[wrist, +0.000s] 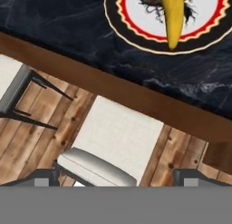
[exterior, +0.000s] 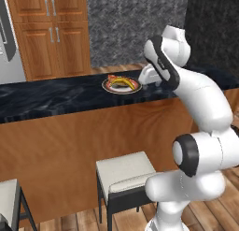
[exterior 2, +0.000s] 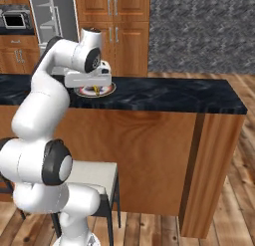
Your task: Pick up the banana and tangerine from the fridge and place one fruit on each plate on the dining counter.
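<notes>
Banana point(wrist: 172, 17) lies on a plate point(wrist: 136, 26) on the dark counter point(wrist: 68, 32), so one fruit looks delivered. Pincer point(wrist: 115, 177) is spread wide and empty, tips over the stool point(wrist: 115, 141) on the near side of the counter edge, hand by the plate in the base views. Farther off, the fridge point(exterior: 7, 43) stands at the back left. Tangerine and second plate aren't visible from here; I'd judge that half remains.
</notes>
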Controlling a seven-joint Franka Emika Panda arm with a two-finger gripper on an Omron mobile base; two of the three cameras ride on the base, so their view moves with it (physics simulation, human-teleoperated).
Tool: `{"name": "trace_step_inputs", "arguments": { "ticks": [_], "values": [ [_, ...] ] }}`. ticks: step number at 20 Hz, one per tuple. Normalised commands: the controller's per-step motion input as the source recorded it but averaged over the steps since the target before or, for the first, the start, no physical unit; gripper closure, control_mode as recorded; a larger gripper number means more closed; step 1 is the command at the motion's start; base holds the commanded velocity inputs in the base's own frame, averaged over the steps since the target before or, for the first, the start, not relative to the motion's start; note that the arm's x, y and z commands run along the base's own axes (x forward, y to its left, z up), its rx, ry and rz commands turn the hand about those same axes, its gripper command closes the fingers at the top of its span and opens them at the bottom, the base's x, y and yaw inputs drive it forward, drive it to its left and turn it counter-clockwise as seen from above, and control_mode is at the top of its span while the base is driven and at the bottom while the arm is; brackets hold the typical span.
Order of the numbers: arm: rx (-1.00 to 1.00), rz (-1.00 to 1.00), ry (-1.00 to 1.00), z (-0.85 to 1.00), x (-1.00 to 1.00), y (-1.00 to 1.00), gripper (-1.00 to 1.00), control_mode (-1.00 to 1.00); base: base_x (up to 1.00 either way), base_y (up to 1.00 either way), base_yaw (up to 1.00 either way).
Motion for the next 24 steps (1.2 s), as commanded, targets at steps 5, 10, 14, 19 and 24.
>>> {"name": "trace_step_inputs", "arguments": {
  "ticks": [5, 10, 14, 19, 24],
  "values": [
    [0.0, 0.0, 0.01, -0.02, -0.96, 0.04, -1.0, -1.0, 0.0, 0.0, 0.0],
    [0.0, -0.01, 0.06, -0.08, -0.53, 0.19, -1.0, -1.0, 0.0, 0.0, 0.0],
    [0.0, -0.04, 0.0, 0.01, -0.76, 0.02, -1.0, -1.0, 0.0, 0.0, 0.0],
    [0.0, -0.19, 0.0, 0.24, -0.79, 0.0, -1.0, -1.0, 0.0, 0.0, 0.0],
    [0.0, -0.23, 0.0, 0.05, -0.97, -0.07, -1.0, -1.0, 0.0, 0.0, 0.0]
  ]
}}
